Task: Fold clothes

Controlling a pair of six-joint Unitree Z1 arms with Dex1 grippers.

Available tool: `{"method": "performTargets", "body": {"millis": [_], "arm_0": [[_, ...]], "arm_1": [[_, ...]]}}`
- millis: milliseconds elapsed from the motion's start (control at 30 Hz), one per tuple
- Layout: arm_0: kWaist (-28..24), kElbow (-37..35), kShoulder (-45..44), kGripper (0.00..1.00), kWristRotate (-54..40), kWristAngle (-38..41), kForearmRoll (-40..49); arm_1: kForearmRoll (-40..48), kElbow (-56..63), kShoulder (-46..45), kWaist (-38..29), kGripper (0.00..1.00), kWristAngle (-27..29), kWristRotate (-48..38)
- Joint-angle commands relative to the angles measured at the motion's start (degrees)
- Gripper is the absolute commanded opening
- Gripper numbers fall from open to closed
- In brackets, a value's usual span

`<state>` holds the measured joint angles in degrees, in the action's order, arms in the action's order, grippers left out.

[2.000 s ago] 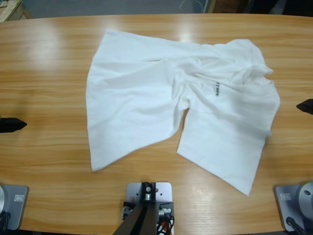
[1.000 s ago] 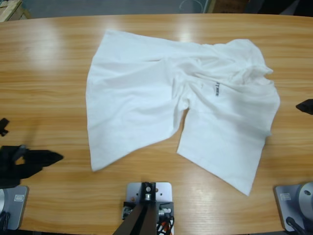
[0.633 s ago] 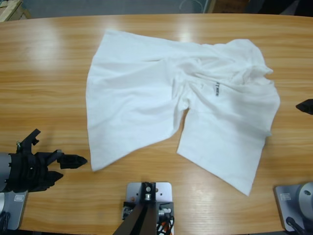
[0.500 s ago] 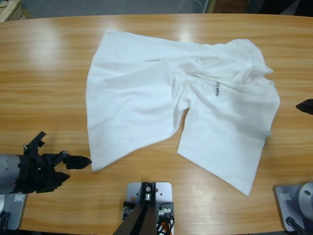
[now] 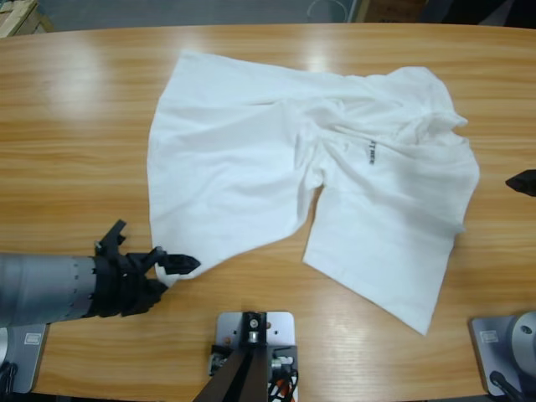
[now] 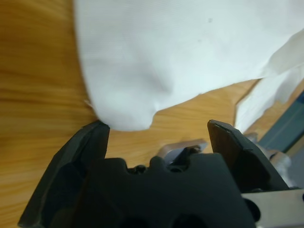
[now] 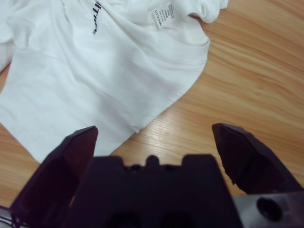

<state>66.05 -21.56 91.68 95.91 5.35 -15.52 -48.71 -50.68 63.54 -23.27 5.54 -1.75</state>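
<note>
The white T-shirt (image 5: pixel 251 167) lies crumpled and spread on the table, with small dark lettering (image 5: pixel 371 151) on its chest. My left gripper (image 5: pixel 180 266) has come in low from the left and sits at the shirt's near-left corner. In the left wrist view the gripper (image 6: pixel 156 126) is open, and that corner of the shirt (image 6: pixel 128 118) hangs just in front of the gap between its jaws. My right gripper (image 5: pixel 521 181) shows only as a black tip at the right edge, clear of the cloth. Its wrist view shows the gripper (image 7: pixel 154 129) open above bare wood, with the shirt (image 7: pixel 95 76) beyond.
The long wooden table (image 5: pixel 75 126) has bare wood on the left, along the front and to the right of the shirt. A neck label (image 7: pixel 161 16) shows at the collar. A pale wooden crate (image 5: pixel 17 12) sits off the far-left corner.
My left arm swept in from the left edge, down and to the right, until its gripper reached the shirt's near-left corner. The right gripper and the shirt stayed put.
</note>
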Motion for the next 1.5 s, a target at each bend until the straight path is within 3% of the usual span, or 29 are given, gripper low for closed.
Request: {"method": "performTargets", "body": {"millis": [33,100,167,367,700,733,767,867,967,1067,1267,1500], "arm_0": [[0.7,4.1,6.2,0.612,2.8,-0.7,-5.1],[0.7,5.1,6.2,0.322,3.2,-0.6,-5.0],[0.7,6.0,6.1,0.127,3.2,-0.9,-5.0],[0.7,7.9,2.0,0.126,4.2,-4.8,-5.0],[0.7,8.6,4.4,0.131,6.1,-6.7,-5.0],[0.7,8.5,4.3,0.116,5.8,-6.8,-5.0],[0.7,8.5,3.8,0.024,5.6,-7.0,-5.0],[0.7,8.9,1.8,0.000,4.3,-7.2,-5.0],[0.7,9.2,1.5,0.000,4.4,-7.1,-4.8],[0.7,8.9,1.2,0.000,4.3,-7.1,-5.0],[0.7,8.3,1.3,0.000,3.2,-7.1,-5.0],[0.7,8.4,1.6,0.000,3.2,-6.9,-4.9]], "arm_1": [[-0.4,-0.3,2.9,-0.6,0.987,-0.4,-0.7],[-0.5,-0.4,3.0,-0.6,0.987,-0.4,-0.7],[-0.5,-0.4,3.0,-0.6,0.987,-0.4,-0.7],[-0.5,-0.4,2.9,-0.6,0.987,-0.4,-0.7],[-0.5,-0.3,2.8,-0.6,0.987,-0.4,-0.7],[-0.5,-0.3,2.6,-0.6,0.987,-0.4,-0.7],[-0.5,-0.3,2.2,-0.6,0.987,-0.3,-0.7],[-3.3,-1.0,-2.2,-0.6,0.991,0.0,-2.4],[-18.0,-9.2,-2.3,-1.4,1.000,-1.4,-26.9],[-20.3,-5.6,-5.1,-10.8,0.996,-2.7,-47.3],[-12.7,9.1,-14.0,-12.1,0.984,-12.1,-58.9],[-8.3,11.6,-19.0,-12.2,0.946,-14.3,-64.8]]}}
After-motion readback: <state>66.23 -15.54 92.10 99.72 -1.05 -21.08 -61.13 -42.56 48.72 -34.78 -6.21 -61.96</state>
